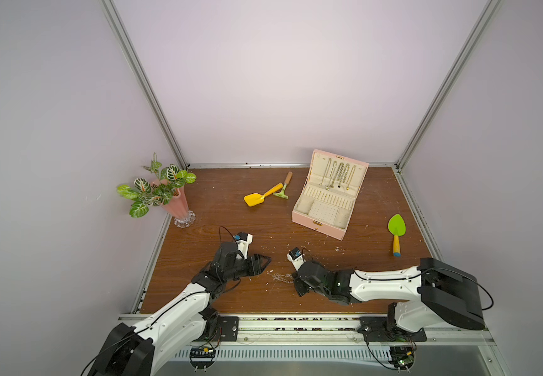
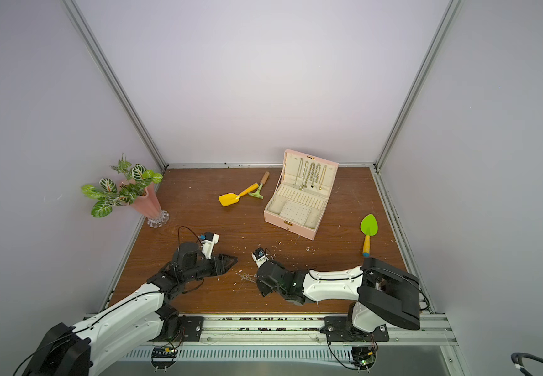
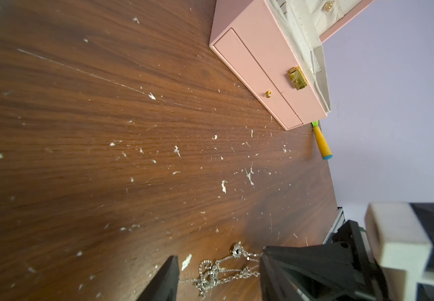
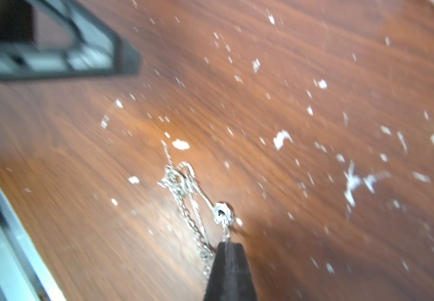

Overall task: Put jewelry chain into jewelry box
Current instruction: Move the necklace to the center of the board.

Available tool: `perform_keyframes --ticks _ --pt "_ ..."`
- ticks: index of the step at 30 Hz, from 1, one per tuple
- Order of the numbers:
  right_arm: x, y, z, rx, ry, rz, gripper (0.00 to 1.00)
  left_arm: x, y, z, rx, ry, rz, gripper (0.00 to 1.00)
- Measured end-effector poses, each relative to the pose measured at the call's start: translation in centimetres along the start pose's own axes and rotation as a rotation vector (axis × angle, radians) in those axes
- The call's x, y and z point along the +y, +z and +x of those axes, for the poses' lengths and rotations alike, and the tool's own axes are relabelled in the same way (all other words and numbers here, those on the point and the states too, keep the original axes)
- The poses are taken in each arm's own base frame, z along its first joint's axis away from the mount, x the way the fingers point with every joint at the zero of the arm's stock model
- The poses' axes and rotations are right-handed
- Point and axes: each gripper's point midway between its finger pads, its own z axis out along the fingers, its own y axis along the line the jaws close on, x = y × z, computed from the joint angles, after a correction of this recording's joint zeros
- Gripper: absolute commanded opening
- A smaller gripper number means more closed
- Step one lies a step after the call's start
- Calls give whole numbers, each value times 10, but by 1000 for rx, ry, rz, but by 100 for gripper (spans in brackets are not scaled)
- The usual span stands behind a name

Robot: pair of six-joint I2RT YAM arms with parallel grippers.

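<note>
Right tool [image 4: 227, 247] pressed together, pinching a strand of the chain [image 1: 280, 277] on the desk [image 1: 218, 208] near 6 o'clock. Lift slowly and high before carrying to the open box [image 1: 317, 224] at 1 o'clock, keeping loops off its rim. Stretched along 3-to-9, loose bunched end pointing to 9.

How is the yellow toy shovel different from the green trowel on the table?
The yellow shovel is one colour with a squarish scoop; the green trowel has a pointed leaf-shaped blade, an orange handle and a blue tip. The yellow shovel lies left of the jewelry box, handle end by a small rake; the green trowel lies alone on the box's right. Both are garden tools lying flat on the table.
</note>
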Motion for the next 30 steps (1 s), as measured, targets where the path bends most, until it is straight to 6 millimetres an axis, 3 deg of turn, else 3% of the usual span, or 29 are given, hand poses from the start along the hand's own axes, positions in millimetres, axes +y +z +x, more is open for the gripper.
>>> perform_keyframes --ticks 3,5,10,17,30 --pt "-8 -4 12 49 9 25 1 -4 2 0 12 21 8 53" --pt "-12 -8 18 77 14 38 18 -7 3 1 19 32 15 53" --pt "-20 -13 25 150 14 77 32 -12 5 4 38 57 27 53" --pt "-3 -9 -5 158 22 72 32 -14 5 3 34 77 34 53" --pt "-4 13 7 270 -16 140 31 -16 6 4 40 90 39 53"
